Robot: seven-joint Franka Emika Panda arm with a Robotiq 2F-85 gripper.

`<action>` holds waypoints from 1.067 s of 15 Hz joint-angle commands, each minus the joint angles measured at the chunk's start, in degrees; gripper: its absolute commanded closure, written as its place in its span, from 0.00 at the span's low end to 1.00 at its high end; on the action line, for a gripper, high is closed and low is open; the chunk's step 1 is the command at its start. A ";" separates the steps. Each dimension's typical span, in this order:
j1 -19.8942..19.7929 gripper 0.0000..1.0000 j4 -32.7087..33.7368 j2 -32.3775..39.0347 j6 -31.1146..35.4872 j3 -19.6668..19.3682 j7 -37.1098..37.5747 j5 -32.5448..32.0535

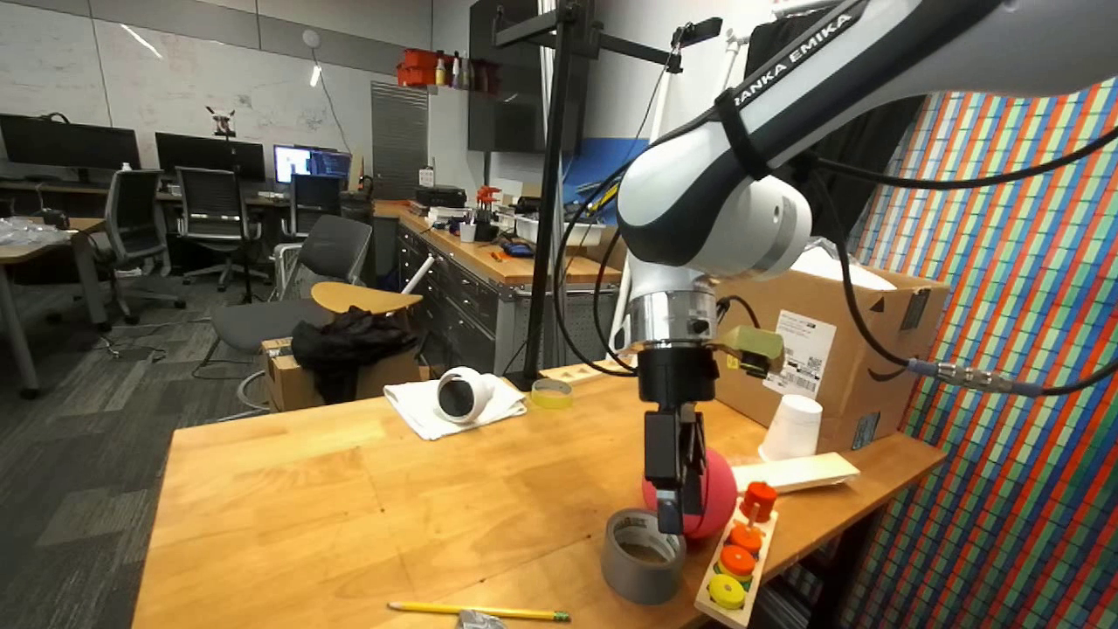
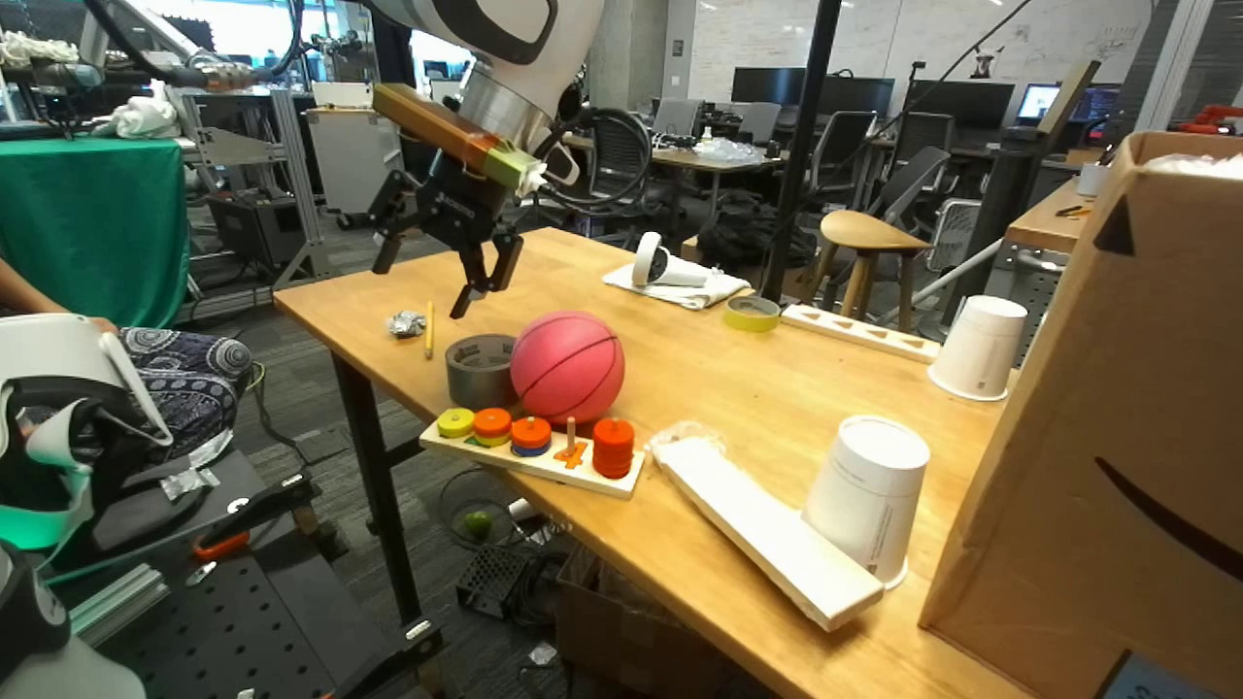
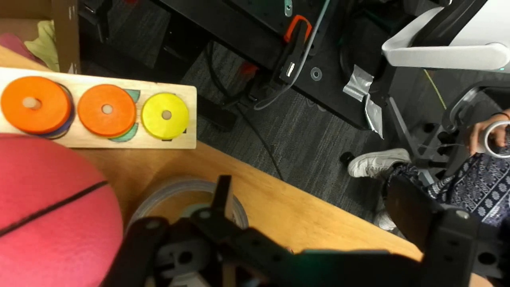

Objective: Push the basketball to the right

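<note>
The ball [image 2: 568, 367] sits on the worktop [image 2: 719, 374], just beside the tape [image 2: 476, 386]; whether they touch I can't tell. The jaws are wide, holding nothing, and hang over the tape, probably so a sweep from that side can drive the ball away from it. The stacker [image 2: 534, 456] lies between ball and edge, perhaps checking a roll off; the plank [image 2: 757, 529] and the cup [image 2: 869, 490] beside it could block a long push.

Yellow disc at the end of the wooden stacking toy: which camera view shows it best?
The wrist view: there the yellow disc is whole, large and nearly face-on, with nothing in front. Both exterior views also show it on the stacking toy, but smaller and at a slant.
</note>
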 commanded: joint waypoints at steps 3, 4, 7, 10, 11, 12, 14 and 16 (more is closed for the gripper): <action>-1.80 0.00 1.16 3.45 -1.40 -0.25 -2.42 -0.55; -2.03 0.00 1.35 3.92 -1.14 -0.16 -2.75 -0.87; -2.51 0.00 1.70 4.40 -0.55 -0.05 -3.58 -2.29; -3.03 0.00 2.55 4.56 -0.07 -0.29 -3.93 -3.11; -3.24 0.00 2.96 4.64 0.21 -0.40 -3.16 -3.56; -3.64 0.00 3.65 4.98 0.13 -0.66 -2.92 -3.68; -4.45 0.00 4.91 5.62 0.08 -1.13 -2.98 -3.75; -4.88 0.00 6.22 6.36 0.28 -1.36 -2.69 -4.67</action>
